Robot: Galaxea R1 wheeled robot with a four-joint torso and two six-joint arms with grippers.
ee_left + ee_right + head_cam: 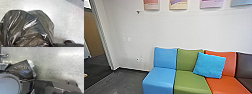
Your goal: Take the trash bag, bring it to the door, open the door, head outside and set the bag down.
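The black, shiny trash bag (28, 28) looms large and close in the left wrist view, its creases drawing together towards the picture's edge, where my left gripper is shut on it. In the right wrist view the same trash bag (23, 70) is smaller, narrowing at one end beside the robot's dark base, with pale bulges at its wide end. My right gripper is apart from the bag; how its jaws stand cannot be made out.
Ahead, a row of coloured seats (159, 77) stands against a white wall (121, 22), with a blue cushion (210, 65) on it. At the far left is an opening with a pale frame (102, 35), dark floor beyond. Pictures hang above the seats.
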